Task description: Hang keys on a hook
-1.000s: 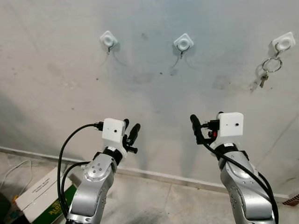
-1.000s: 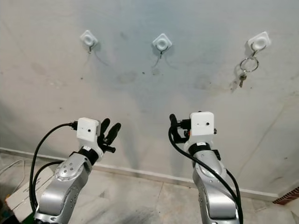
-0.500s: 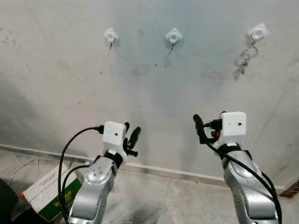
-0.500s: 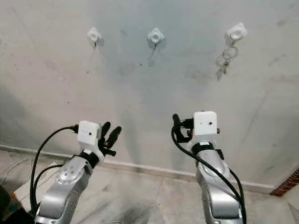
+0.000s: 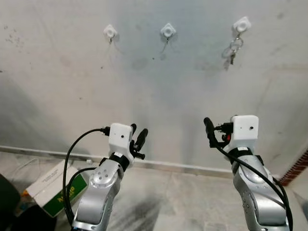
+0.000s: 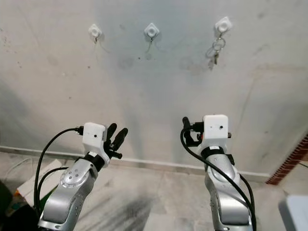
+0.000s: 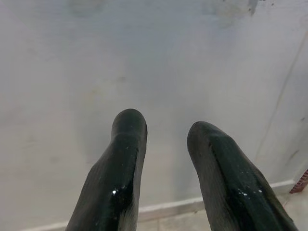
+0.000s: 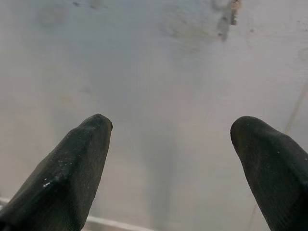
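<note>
Three white hooks are fixed high on the grey wall: a left hook point(image 5: 110, 32), a middle hook point(image 5: 168, 31) and a right hook point(image 5: 241, 25). A key ring with keys point(image 5: 232, 50) hangs from the right hook. Both arms are raised in front of the wall, well below the hooks. My left gripper point(image 5: 138, 134) is open a little with nothing between its fingers point(image 7: 126, 144). My right gripper point(image 5: 214, 132) stands wide open and empty, its fingers point(image 8: 82, 154) far apart, and the keys point(image 8: 234, 9) show far ahead of it.
A cardboard box with a green side point(image 5: 53, 187) lies on the floor at the lower left, next to a dark object point(image 5: 7, 202). A pale skirting strip point(image 5: 168, 166) runs along the wall's foot. Red brickwork point(image 5: 296, 168) starts at the right edge.
The whole picture has shifted: the hooks and keys now look smaller and further left, so the camera has moved back and turned. The arms hold the same raised pose.
</note>
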You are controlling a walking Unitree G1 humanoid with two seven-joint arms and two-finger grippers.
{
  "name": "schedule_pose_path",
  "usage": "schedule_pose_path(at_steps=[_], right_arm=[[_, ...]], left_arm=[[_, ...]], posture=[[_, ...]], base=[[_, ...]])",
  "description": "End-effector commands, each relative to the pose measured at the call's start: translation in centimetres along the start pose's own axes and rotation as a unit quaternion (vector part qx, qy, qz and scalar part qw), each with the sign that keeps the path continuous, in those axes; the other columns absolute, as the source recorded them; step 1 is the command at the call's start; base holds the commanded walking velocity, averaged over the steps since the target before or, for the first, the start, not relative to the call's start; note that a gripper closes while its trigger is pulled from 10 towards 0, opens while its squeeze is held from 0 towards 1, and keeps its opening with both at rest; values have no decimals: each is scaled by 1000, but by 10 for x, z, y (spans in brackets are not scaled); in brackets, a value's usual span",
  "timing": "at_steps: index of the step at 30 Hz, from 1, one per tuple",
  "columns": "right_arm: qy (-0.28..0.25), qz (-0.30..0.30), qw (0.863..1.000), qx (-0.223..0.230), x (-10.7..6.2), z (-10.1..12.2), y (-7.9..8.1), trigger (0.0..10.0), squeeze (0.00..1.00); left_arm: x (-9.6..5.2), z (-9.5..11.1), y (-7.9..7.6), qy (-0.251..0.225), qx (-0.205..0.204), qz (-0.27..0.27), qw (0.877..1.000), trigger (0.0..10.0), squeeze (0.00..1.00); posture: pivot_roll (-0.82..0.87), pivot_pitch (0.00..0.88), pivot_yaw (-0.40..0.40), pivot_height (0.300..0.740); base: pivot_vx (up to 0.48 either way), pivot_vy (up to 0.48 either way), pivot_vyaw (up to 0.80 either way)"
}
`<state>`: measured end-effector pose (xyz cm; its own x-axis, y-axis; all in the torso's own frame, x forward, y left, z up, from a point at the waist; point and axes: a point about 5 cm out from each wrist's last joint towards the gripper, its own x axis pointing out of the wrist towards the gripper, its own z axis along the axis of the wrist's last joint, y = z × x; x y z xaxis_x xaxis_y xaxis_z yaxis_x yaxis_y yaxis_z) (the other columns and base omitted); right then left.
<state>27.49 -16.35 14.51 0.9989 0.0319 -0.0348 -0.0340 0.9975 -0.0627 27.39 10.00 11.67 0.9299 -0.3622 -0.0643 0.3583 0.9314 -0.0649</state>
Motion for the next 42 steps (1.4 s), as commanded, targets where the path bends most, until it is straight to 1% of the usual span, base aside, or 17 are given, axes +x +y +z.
schedule_pose_path(at_steps=[1,11,36,42], right_arm=[[-2,14,1000,6,1,2,8,10000,0],[1,9,1000,6,0,0,7,10000,0],[9,10,1000,4,1,-2,7,10000,0],[12,10,1000,5,2,-3,7,10000,0]], left_arm=[[-3,1,8,0,7,16,1000,10000,0],[-4,0,7,2,8,14,1000,10000,0],[-5,-1,8,4,8,17,1000,10000,0],[-4,-2,8,6,8,16,1000,10000,0]], posture=[[-82,0,109,740],[-82,0,110,740],[-78,0,104,740],[-79,0,103,740]], base=[[-251,0,0],[-252,0,0],[0,0,0],[0,0,-765]])
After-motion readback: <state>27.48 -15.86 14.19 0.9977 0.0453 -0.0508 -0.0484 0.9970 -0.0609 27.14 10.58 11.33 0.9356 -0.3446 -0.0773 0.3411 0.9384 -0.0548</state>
